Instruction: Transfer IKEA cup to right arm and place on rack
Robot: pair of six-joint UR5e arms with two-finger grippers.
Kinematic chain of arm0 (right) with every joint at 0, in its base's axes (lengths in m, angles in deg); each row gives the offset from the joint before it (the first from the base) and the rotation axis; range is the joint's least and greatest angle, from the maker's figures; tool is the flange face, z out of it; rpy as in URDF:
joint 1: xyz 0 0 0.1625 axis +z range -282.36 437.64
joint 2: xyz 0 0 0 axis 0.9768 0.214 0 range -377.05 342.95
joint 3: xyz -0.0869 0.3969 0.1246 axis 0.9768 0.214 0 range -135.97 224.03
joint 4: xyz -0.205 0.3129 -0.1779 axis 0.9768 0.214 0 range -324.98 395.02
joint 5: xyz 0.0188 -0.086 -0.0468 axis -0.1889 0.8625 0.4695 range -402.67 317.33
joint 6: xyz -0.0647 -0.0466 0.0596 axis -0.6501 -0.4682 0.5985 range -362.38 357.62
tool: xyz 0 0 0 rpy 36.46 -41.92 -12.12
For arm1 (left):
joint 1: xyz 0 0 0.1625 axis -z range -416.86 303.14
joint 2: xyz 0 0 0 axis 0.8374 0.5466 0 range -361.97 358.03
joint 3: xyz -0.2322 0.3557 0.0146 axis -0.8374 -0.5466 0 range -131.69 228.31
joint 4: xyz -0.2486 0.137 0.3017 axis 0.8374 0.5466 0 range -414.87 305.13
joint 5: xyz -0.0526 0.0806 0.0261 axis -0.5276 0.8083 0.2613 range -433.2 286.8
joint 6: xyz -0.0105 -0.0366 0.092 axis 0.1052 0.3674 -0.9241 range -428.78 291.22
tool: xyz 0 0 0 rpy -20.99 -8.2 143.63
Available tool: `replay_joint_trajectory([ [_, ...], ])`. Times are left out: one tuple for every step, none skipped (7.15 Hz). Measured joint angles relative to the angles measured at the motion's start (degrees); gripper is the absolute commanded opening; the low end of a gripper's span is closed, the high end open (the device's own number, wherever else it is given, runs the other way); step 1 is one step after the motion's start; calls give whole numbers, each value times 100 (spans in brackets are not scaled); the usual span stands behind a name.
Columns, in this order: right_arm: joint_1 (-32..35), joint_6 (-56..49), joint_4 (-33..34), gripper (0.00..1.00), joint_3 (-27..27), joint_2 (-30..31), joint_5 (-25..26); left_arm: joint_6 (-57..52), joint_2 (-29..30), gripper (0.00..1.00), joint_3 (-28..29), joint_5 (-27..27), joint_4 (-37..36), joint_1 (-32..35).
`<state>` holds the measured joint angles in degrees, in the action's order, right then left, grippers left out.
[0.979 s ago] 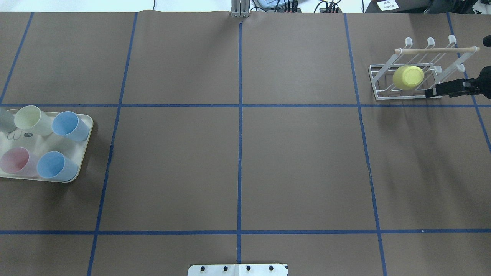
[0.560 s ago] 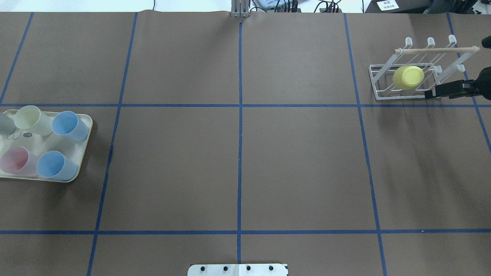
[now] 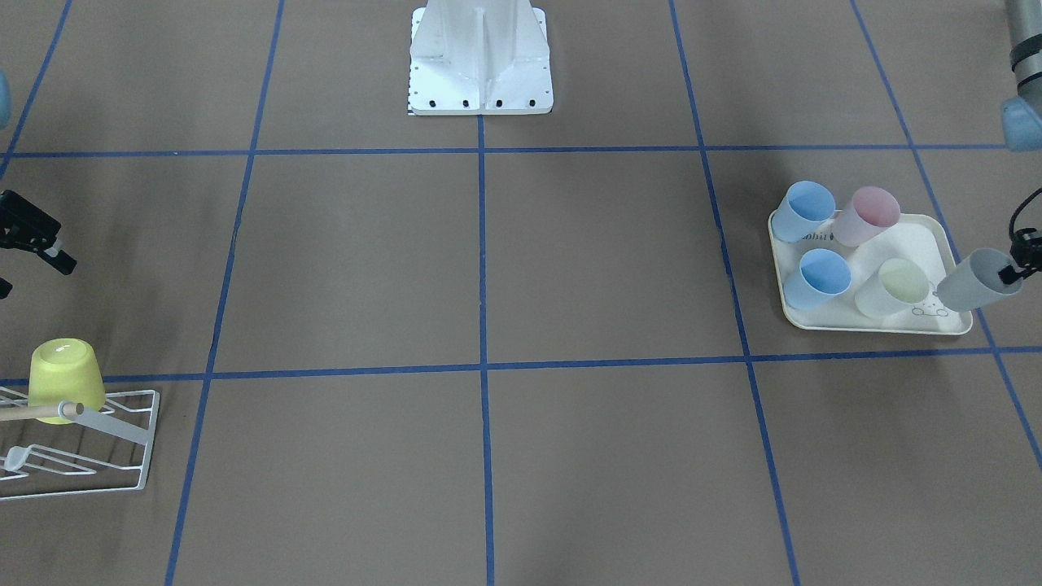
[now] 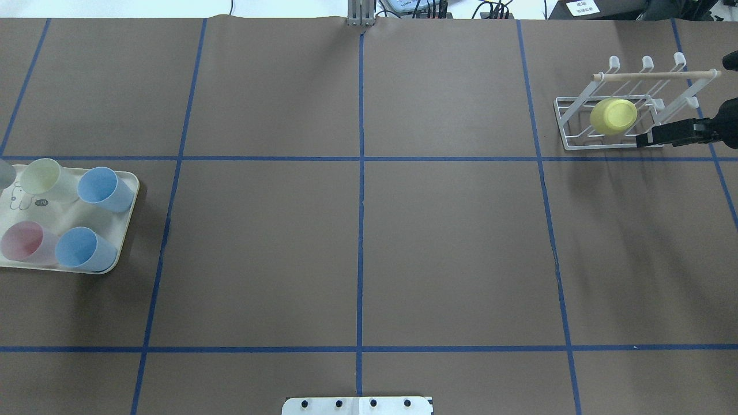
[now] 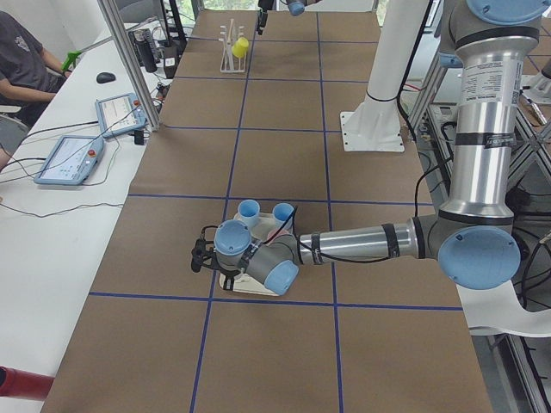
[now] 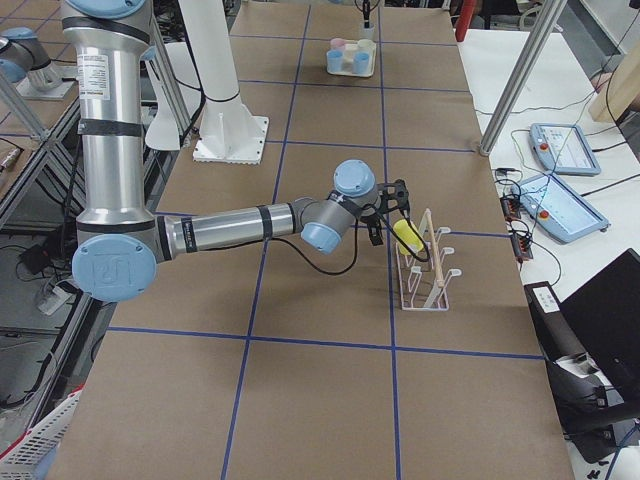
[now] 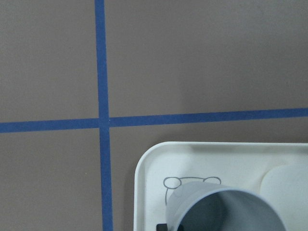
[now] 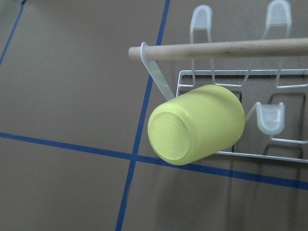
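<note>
My left gripper point(image 3: 1012, 271) is shut on the rim of a grey IKEA cup point(image 3: 971, 282), tilted and lifted just off the corner of the cream tray point(image 3: 905, 241). The left wrist view shows the grey cup point(image 7: 226, 211) over the tray's rabbit print. At the far side, a yellow cup point(image 4: 613, 116) hangs upside down on a prong of the white wire rack point(image 4: 568, 124). My right gripper point(image 4: 641, 140) is open, just beside the rack and clear of the yellow cup point(image 8: 197, 124).
Two blue cups point(image 4: 104, 189), a pink cup point(image 4: 26, 242) and a pale green cup point(image 4: 45, 177) stand on the tray point(image 4: 40, 214). The white robot base point(image 3: 480, 57) is at mid-table. Operator tablets point(image 6: 560, 150) lie beyond the table edge.
The grey cup in my left gripper has risen and shifted slightly, still at the left edge of the overhead view. My right gripper has barely shifted beside the rack.
</note>
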<state>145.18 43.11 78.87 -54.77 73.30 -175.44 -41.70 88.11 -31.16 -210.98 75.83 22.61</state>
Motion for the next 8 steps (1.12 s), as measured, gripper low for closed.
replay_joint_trajectory([
  [-8, 25, 6, 98, -33, -18, 25, 11, -34, 0, -252, -141, -156, 130],
  [-17, 228, -4, 98, -100, -56, 42, 62, -65, 0, -643, -401, -590, 224],
  [-31, 617, -29, 98, -213, -102, 49, 338, -107, 0, -1101, -588, -980, 295],
  [-65, 1025, -58, 98, -369, -136, 48, 979, -138, 0, -1558, -679, -1146, 316],
  [-116, 1413, -157, 98, -500, -157, 44, 1782, -128, 0, -1986, -747, -1183, 290],
  [-164, 1813, -392, 98, -572, -169, 42, 2629, -76, 0, -2323, -889, -1074, 187],
  [-216, 2304, -738, 98, -600, -178, 43, 3608, 77, 0, -2499, -1041, -726, -59],
  [-266, 2834, -1126, 98, -607, -208, 46, 4745, 431, 0, -2542, -1022, -248, -466],
])
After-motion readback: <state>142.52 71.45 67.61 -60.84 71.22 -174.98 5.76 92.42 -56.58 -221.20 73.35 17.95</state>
